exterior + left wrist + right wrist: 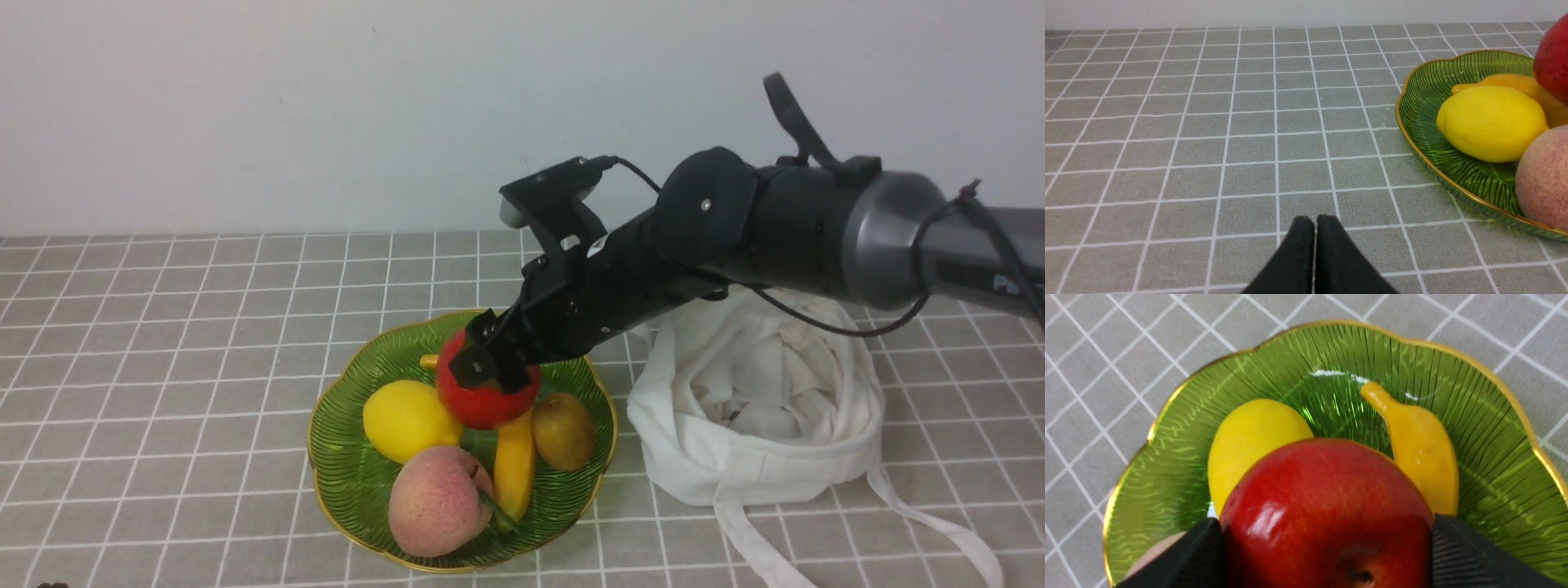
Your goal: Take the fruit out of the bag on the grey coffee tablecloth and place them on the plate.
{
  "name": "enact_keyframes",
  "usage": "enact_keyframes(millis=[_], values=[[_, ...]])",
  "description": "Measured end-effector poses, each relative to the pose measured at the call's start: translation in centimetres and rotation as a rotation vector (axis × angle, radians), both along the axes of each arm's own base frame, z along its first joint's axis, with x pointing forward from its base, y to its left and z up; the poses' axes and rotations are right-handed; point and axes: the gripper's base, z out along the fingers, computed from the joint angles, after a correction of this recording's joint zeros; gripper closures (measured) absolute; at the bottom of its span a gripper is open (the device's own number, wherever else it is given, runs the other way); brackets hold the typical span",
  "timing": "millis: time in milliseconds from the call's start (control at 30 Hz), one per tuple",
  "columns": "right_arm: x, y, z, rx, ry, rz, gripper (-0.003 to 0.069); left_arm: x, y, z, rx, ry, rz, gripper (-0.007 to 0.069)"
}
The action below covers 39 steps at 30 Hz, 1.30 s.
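Right wrist view shows the red apple (pixel 1331 506) over the green plate (pixel 1490 457), pinched between the two fingers of the right gripper (pixel 1329 547), one pad on each side. For the left gripper (pixel 1315 222), the dark tips are touching, pressed together with nothing between them. I judge the apple is stiff and rather light, but its round glossy skin may slip, so the hold should be across its widest part, as now, and not near the top. The glass plate looks fragile, therefore the apple should be lowered gently beside the lemon (pixel 412 420)
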Motion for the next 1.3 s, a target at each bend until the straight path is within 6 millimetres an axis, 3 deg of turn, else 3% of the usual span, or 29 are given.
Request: enact_keyframes(millis=[200,400,533,667,733,767,833,867,933,967,1033,1067,1100,1167,1200,1233,1267,1300], values=[[0.2,0.2,-0.1,0.022,0.005,-0.021,-0.0024,0.0,0.0,0.0,0.0,0.0,0.0,0.0632],[0.2,0.5,0.2,0.043,0.008,-0.027,-0.0032,0.0,0.0,0.0,0.0,0.0,0.0,0.0632],[-0.1,0.2,1.9,0.05,0.006,0.005,-0.0032,0.0,0.0,0.0,0.0,0.0,0.0,0.0632],[-0.6,-2.5,9.7,0.106,-0.08,0.013,0.0034,0.0,0.0,0.0,0.0,0.0,0.0,0.0632],[-0.8,-3.5,11.6,0.118,-0.113,-0.005,0.0059,0.0,0.0,0.0,0.0,0.0,0.0,0.0632],[-1.5,-5.4,14.6,0.131,-0.146,-0.045,0.0132,0.0,0.0,0.0,0.0,0.0,0.0,0.0632],[-2.1,-6.8,16.4,0.134,-0.175,-0.075,0.0182,0.0,0.0,0.0,0.0,0.0,0.0,0.0632],[-3.3,-9.1,19.1,0.128,-0.218,-0.124,0.0276,0.0,0.0,0.0,0.0,0.0,0.0,0.0632],[-5.1,-11.8,21.7,0.103,-0.283,-0.18,0.0382,0.0,0.0,0.0,0.0,0.0,0.0,0.0632],[-6.5,-13.6,23.3,0.081,-0.32,-0.223,0.0479,0.0,0.0,0.0,0.0,0.0,0.0,0.0632],[-9.7,-17.0,26.3,0.04,-0.414,-0.315,0.0597,0.0,0.0,0.0,0.0,0.0,0.0,0.0632],[-11.0,-18.1,27.3,0.031,-0.452,-0.353,0.0629,0.0,0.0,0.0,0.0,0.0,0.0,0.0632],[-11.0,-18.1,27.3,0.031,-0.452,-0.353,0.0629,0.0,0.0,0.0,0.0,0.0,0.0,0.0632],[-16.2,-21.3,30.0,0.029,-0.585,-0.472,0.0662,0.0,0.0,0.0,0.0,0.0,0.0,0.0632],[-18.0,-22.0,30.5,0.036,-0.625,-0.502,0.0666,0.0,0.0,0.0,0.0,0.0,0.0,0.0632],[-21.1,-23.1,31.0,0.055,-0.695,-0.544,0.0671,0.0,0.0,0.0,0.0,0.0,0.0,0.0632],[-21.5,-23.2,31.0,0.064,-0.707,-0.552,0.0671,0.0,0.0,0.0,0.0,0.0,0.0,0.0632],[-25.0,-24.1,30.9,0.11,-0.786,-0.587,0.0672,0.0,0.0,0.0,0.0,0.0,0.0,0.0632]])
